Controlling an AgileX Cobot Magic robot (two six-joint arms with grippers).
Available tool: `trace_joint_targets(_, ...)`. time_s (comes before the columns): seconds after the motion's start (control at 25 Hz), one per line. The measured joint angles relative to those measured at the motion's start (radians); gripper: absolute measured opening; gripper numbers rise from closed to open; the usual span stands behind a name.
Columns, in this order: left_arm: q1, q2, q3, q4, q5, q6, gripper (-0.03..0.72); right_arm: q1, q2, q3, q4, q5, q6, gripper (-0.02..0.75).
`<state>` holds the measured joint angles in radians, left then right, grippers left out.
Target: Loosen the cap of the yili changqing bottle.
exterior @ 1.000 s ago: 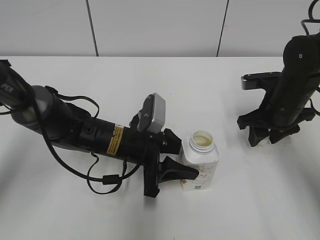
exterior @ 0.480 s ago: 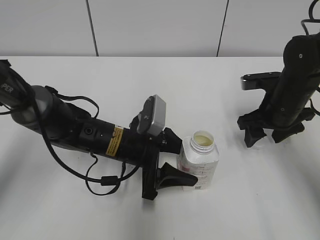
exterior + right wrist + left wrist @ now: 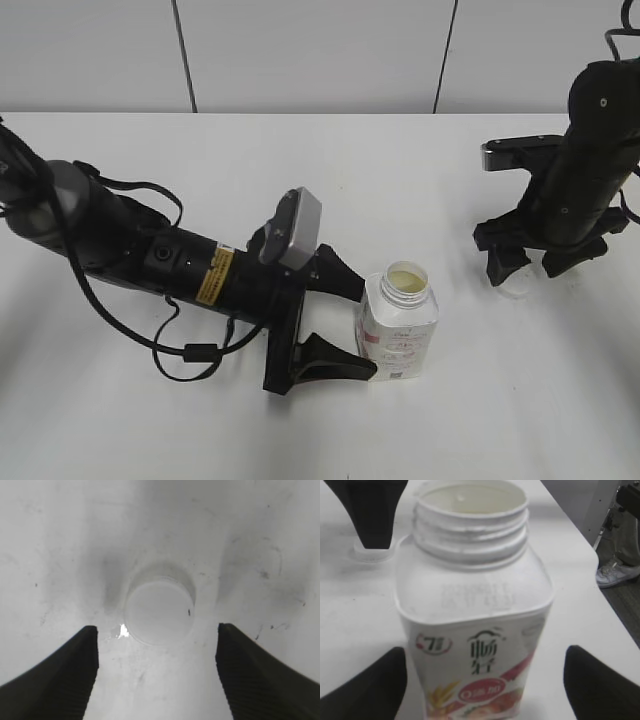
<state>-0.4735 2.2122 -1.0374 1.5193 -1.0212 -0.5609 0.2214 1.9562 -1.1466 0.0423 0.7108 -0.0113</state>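
The yili changqing bottle (image 3: pixel 398 328) stands upright on the white table with its threaded neck open; in the left wrist view (image 3: pixel 470 605) its pink-red printing faces me. My left gripper (image 3: pixel 362 328) (image 3: pixel 485 692) is open, its fingers on either side of the bottle and apart from it. The cap (image 3: pixel 159 611) lies flat on the table at the right (image 3: pixel 515 290). It also shows in the left wrist view (image 3: pixel 372 555). My right gripper (image 3: pixel 530 262) (image 3: pixel 160 680) is open and empty, just above the cap.
The white table (image 3: pixel 330 170) ends at a grey panelled wall (image 3: pixel 310 50) behind. The left arm's black cable (image 3: pixel 190 350) loops on the table. A floor and a person's shoe (image 3: pixel 615 572) show beyond the table's edge in the left wrist view.
My left gripper let go of the bottle, opened wider and drew back to the left; the bottle now stands straight. My right gripper rose a little above the cap.
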Motion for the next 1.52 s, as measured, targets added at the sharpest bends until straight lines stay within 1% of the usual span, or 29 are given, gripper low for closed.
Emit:
trace_joint_targets(0.12,0.032,-0.026,0.000,0.055,0.001,-0.033,0.583,0.000,-0.013,-0.002,0.000,0.003,-0.001,0.577)
trace_joint_targets(0.2,0.054,-0.042,0.000,0.072,0.002,-0.063,0.583,0.000,-0.023,-0.012,0.001,0.004,-0.004,0.577)
trace_joint_targets(0.32,0.092,-0.060,0.000,0.079,0.013,-0.104,0.583,0.000,-0.033,-0.031,0.002,0.004,-0.004,0.577)
trace_joint_targets(0.44,0.125,-0.093,0.000,0.090,0.065,-0.150,0.583,0.000,-0.038,-0.044,0.003,0.004,-0.004,0.577)
trace_joint_targets(0.6,0.148,-0.173,0.000,0.100,0.204,-0.173,0.583,0.000,-0.042,-0.059,0.003,0.004,-0.008,0.577)
trace_joint_targets(0.68,0.150,-0.223,0.000,0.091,0.322,-0.177,0.583,0.000,-0.047,-0.078,0.003,0.010,-0.014,0.577)
trace_joint_targets(0.76,0.150,-0.274,0.001,0.056,0.449,-0.179,0.583,0.000,-0.048,-0.103,0.003,0.013,-0.019,0.577)
trace_joint_targets(1.0,0.151,-0.387,0.001,-0.154,0.867,-0.180,0.583,0.000,-0.049,-0.190,0.002,0.036,-0.023,0.577)
trace_joint_targets(1.12,0.151,-0.433,0.001,-0.308,1.065,-0.180,0.583,0.000,-0.049,-0.236,0.002,0.050,-0.023,0.577)
trace_joint_targets(1.24,0.151,-0.472,-0.011,-0.415,1.258,-0.164,0.583,0.000,-0.049,-0.280,-0.001,0.056,-0.024,0.577)
trace_joint_targets(1.28,0.151,-0.477,-0.026,-0.458,1.327,-0.124,0.583,0.000,-0.049,-0.295,-0.003,0.058,-0.024,0.577)
trace_joint_targets(1.32,0.152,-0.480,-0.046,-0.525,1.382,-0.068,0.583,0.000,-0.049,-0.308,-0.004,0.069,-0.025,0.577)
trace_joint_targets(1.36,0.156,-0.481,-0.065,-0.608,1.439,0.018,0.583,0.000,-0.049,-0.326,-0.005,0.086,-0.026,0.577)
trace_joint_targets(1.44,0.175,-0.481,-0.121,-0.803,1.550,0.233,0.583,0.000,-0.049,-0.365,-0.008,0.131,-0.027,0.577)
trace_joint_targets(1.48,0.187,-0.481,-0.149,-0.916,1.596,0.315,0.583,0.000,-0.049,-0.389,-0.015,0.158,-0.029,0.577)
trace_joint_targets(1.52,0.205,-0.481,-0.177,-1.001,1.642,0.382,0.583,0.000,-0.049,-0.414,-0.024,0.187,-0.029,0.577)
